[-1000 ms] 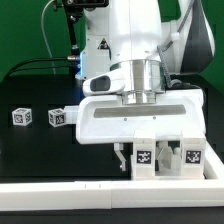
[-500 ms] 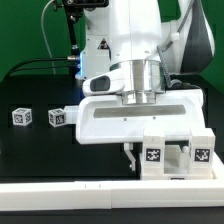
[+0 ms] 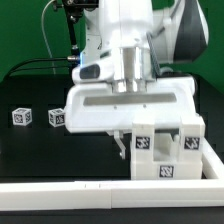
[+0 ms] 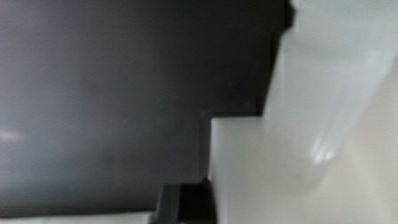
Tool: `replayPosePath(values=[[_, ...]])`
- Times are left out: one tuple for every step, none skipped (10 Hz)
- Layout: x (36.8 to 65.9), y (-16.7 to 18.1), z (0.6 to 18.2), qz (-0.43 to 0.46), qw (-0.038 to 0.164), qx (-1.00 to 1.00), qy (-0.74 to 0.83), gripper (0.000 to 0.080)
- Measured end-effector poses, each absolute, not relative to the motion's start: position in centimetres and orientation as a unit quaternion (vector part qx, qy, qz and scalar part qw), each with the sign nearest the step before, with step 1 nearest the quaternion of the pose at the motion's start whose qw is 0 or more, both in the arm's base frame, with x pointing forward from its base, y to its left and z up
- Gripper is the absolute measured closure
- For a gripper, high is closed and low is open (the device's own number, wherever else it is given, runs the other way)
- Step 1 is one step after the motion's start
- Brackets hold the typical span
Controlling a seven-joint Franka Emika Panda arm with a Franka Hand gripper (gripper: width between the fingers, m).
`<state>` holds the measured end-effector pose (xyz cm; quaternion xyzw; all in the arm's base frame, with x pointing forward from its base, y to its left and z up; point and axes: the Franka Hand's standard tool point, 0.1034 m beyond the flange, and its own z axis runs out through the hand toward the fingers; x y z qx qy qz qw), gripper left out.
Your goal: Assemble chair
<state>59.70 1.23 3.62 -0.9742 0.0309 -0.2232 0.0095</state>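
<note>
Our claw [image 3: 121,147], pressed together, sits beside the white blocky tagged plastic chair [image 3: 165,150], we judge to grip rather than shove (contact hidden).

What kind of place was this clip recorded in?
Most likely a robotics lab bench: a white robot arm reaches over a black tabletop, where white chair parts carry black-and-white fiducial tags for camera tracking.

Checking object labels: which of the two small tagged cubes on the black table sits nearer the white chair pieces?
The small tagged cube on the exterior view's right of the pair; the other cube sits farther to that view's left.
</note>
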Motion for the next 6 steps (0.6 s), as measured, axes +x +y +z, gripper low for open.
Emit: replayPosePath(values=[[59.3,1.1,4.5,-0.198,0.019,-0.979,0.031,0.0771],[59.5,0.5,6.3,-0.184,0.026,-0.982,0.035,0.0771],[59.2,0.6,7.8,-0.141,0.044,-0.988,0.036,0.0771],[59.1,0.9,8.4,-0.1,0.058,-0.993,0.034,0.0771],[59.1,1.1,8.7,-0.051,0.066,-0.996,0.028,0.0771],[59.0,1.3,9.2,-0.005,0.071,-0.997,0.03,0.0771]])
